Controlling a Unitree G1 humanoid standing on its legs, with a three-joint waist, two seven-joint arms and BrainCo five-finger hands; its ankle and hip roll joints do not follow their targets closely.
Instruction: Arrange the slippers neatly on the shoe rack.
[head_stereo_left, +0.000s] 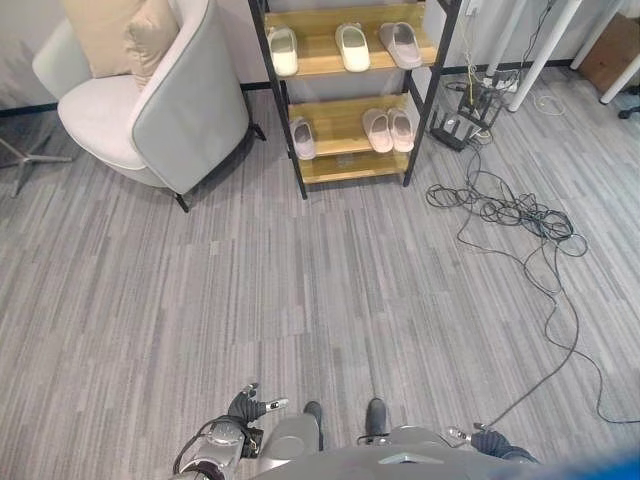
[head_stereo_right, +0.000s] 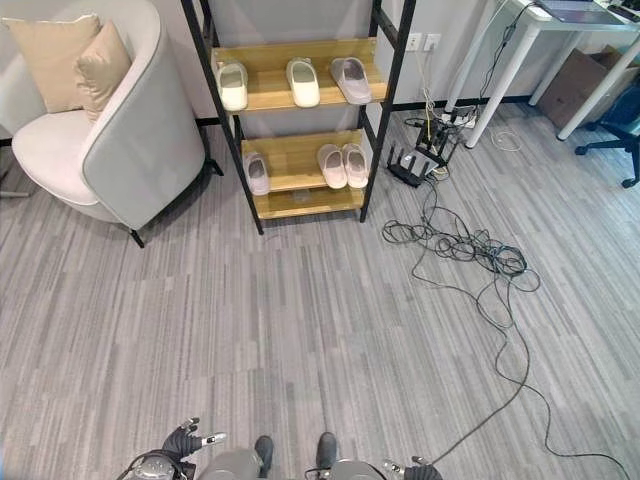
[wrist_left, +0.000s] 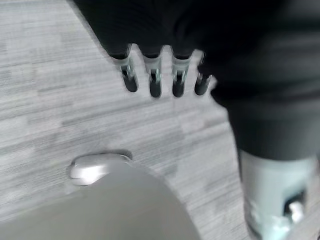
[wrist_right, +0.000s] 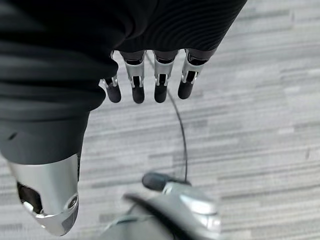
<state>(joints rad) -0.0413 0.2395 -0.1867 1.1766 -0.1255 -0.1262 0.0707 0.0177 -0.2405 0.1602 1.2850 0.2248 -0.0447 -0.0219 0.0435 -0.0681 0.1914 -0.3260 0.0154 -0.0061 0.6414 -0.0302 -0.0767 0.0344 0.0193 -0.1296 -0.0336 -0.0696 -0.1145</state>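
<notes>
I log a pale grey armchair (head_stereo_left: 150, 100) with two beige cushions (head_stereo_left: 125, 35) left of the rack, tangled black cables (head_stereo_left: 515, 215) on grey carpet (head_stereo_left: 300, 290), white table legs (head_stereo_right: 500, 70), a cardboard box (head_stereo_left: 615, 50).

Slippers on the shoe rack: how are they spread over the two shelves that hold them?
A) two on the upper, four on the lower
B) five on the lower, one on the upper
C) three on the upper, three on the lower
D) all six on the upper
C: the shoe rack carries three slippers on its upper shelf and, on the lower shelf, a single slipper plus a pair of slippers.
</notes>
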